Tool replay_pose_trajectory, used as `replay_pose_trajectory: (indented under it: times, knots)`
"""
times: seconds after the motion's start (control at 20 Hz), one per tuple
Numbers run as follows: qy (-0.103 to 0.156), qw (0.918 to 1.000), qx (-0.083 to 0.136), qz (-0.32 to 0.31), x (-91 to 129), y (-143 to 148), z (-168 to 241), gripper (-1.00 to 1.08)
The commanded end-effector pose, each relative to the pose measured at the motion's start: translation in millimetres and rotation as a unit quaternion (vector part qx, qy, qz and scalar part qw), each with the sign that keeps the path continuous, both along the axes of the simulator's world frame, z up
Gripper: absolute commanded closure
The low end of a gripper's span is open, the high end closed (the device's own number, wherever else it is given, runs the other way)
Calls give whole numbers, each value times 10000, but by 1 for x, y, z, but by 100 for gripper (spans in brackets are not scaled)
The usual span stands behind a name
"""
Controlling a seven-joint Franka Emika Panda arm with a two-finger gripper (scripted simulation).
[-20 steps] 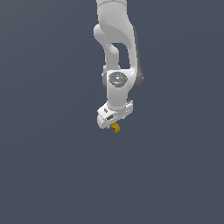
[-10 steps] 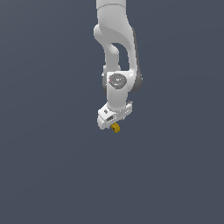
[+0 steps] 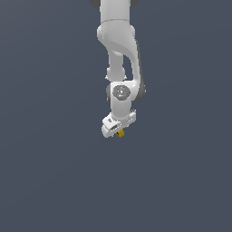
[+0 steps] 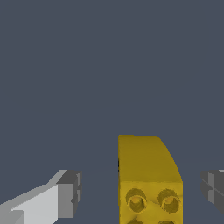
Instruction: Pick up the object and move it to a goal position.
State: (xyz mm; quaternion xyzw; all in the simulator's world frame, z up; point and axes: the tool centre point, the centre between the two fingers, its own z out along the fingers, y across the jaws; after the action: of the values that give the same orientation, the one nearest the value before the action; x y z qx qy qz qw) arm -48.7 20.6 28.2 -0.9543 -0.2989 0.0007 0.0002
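Observation:
The object [image 4: 148, 175] is a mustard-yellow block with a curved far end and round holes on its near face. In the wrist view it sits between my two fingers, with a gap on each side. One grey fingertip [image 4: 70, 192] and the other [image 4: 213, 186] stand clear of it, so my gripper [image 4: 141, 189] is open around it. In the exterior view the object [image 3: 121, 134] shows as a tiny yellow speck at the lower edge of the white gripper [image 3: 118, 131], mostly hidden by the hand.
The white arm [image 3: 118, 41] comes down from the top of the exterior view. Around it lies only a flat dark grey-blue background, with no other objects or edges in view.
The wrist and hand have come down onto the yellow object, which has stayed where it was. It now sits tucked closer under the hand.

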Motion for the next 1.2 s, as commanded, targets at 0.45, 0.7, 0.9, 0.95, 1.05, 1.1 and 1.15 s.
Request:
replay_pose_trajectory:
  times: [0.45, 0.7, 0.9, 0.95, 1.05, 1.1, 1.15]
  knots:
    - [-7, 10000, 0, 1, 1, 0, -6, 108]
    - [-13, 10000, -1, 1, 1, -1, -6, 108]
    - [-188, 9998, 15, 37, 14, -4, 5, 108]
    - [-267, 9996, 22, 53, 20, -5, 9, 108]
    - [-467, 9989, 40, 94, 34, -8, 22, 108]
    - [-585, 9982, 51, 118, 43, -10, 30, 108]
    - [-715, 9973, 64, 144, 52, -12, 38, 108]
